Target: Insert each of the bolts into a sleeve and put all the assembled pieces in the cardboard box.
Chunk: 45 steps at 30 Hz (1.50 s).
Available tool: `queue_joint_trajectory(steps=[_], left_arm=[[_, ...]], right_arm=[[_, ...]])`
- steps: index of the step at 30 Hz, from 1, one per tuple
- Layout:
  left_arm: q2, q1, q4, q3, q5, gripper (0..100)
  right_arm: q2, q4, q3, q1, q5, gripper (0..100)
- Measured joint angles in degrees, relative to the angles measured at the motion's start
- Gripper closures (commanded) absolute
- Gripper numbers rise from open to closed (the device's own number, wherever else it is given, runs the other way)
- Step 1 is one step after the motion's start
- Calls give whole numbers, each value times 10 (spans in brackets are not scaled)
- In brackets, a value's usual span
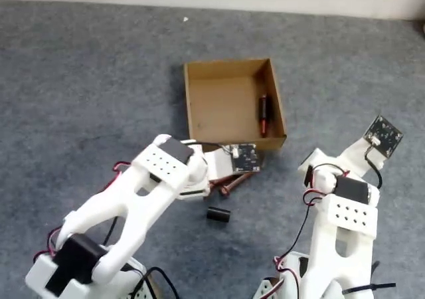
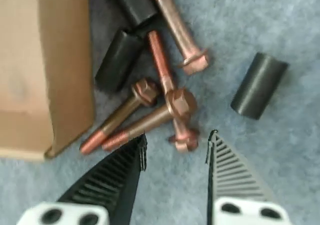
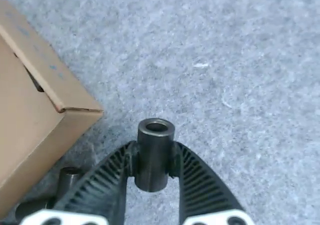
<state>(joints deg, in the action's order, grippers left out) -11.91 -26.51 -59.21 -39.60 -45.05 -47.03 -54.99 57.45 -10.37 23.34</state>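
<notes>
Left tool (image 2: 176, 145) above the grey table (image 2: 280, 15), its ridged black fingers (image 2: 120, 175) spread apart. Between the fingertips, touching neither, lies the flanged head of the first bolt (image 2: 159, 60); its shank runs away from the tool. At mid-frame the hex head of a second bolt (image 2: 145, 124) rests over that shank. A third bolt (image 2: 112, 122) lies alongside the second, both threaded ends pointing towards the corner of the cardboard box (image 2: 45, 70) at the frame's edge. A fourth bolt (image 2: 175, 25) lies beyond. Two black sleeves (image 2: 117, 60) sit beside the box wall; a third sleeve (image 2: 259, 85) lies alone, across the bolts from the box.
</notes>
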Motion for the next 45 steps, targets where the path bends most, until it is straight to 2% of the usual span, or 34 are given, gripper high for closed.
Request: queue_joint_trajectory(steps=[9,14,18,29,37,41,45], left_arm=[[76,-8,81,2,0,791],[88,-8,98,3,0,916],[69,-11,97,3,0,995],[-51,-9,4,3,1,995],[-174,-9,-63,3,105,995],[-266,9,-66,3,187,994],[-359,56,-66,3,271,994]], right_arm=[[0,0,0,1,0,994],[0,0,0,1,0,994],[0,0,0,1,0,994],[0,0,0,-1,0,994],[0,0,0,9,0,994],[0,0,0,55,-3,994],[0,0,0,106,-54,994]])
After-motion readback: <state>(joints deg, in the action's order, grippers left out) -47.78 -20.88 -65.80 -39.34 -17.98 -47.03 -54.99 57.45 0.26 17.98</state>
